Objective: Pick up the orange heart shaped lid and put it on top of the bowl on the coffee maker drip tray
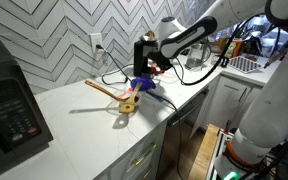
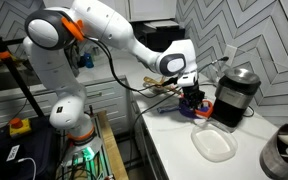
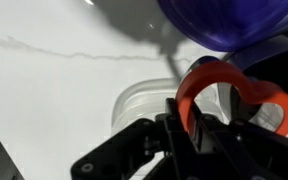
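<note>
In the wrist view my gripper (image 3: 184, 128) is shut on the edge of the orange-red heart-shaped lid (image 3: 216, 82), which stands upright between the fingers. The blue-purple bowl (image 3: 234, 20) is close ahead, at the top of that view. In both exterior views the gripper (image 1: 155, 64) (image 2: 189, 86) hovers right at the front of the black coffee maker (image 1: 142, 52) (image 2: 234, 95), just above the bowl (image 1: 142, 85) (image 2: 192, 101). The lid can be made out at the gripper in the second exterior view.
A tan wooden spoon (image 1: 106, 89) and a tan round wooden piece (image 1: 125, 108) lie on the white counter (image 1: 84, 130). A big black boxy appliance (image 1: 9, 105) stands at one end. A white dish (image 2: 214, 145) (image 3: 144, 100) lies by the coffee maker, and a metal pot (image 2: 284, 155) beyond.
</note>
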{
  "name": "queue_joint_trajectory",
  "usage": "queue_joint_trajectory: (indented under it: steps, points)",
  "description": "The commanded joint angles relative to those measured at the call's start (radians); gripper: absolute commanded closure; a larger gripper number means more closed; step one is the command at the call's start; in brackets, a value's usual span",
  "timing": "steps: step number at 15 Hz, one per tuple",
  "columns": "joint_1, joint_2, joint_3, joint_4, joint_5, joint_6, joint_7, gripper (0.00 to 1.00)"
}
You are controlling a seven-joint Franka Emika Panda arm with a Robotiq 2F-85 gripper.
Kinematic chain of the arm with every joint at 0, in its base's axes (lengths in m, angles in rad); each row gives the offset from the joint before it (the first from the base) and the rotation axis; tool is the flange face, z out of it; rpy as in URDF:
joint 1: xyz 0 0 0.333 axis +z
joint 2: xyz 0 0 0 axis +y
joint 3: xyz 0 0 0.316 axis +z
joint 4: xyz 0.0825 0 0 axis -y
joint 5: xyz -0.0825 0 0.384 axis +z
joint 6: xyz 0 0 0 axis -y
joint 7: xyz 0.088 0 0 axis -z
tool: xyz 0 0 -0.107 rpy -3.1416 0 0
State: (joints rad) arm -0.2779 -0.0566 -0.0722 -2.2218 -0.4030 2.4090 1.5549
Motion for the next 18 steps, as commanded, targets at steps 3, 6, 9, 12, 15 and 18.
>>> queue_joint_trajectory:
  steps: [3,6,9,12,15,18]
  points:
    - [0.05,0.099,-0.039,0.1,-0.005,0.017,0.051,0.97]
    - [0.061,0.129,-0.062,0.146,-0.005,0.016,0.075,0.97]
    - [0.075,0.156,-0.078,0.175,-0.027,0.015,0.035,0.97]
    - [0.103,0.168,-0.082,0.177,-0.115,-0.012,-0.021,0.97]
    - [0.125,0.16,-0.106,0.176,-0.292,0.033,0.093,0.97]
    - [0.137,0.158,-0.109,0.177,-0.439,0.039,0.185,0.97]
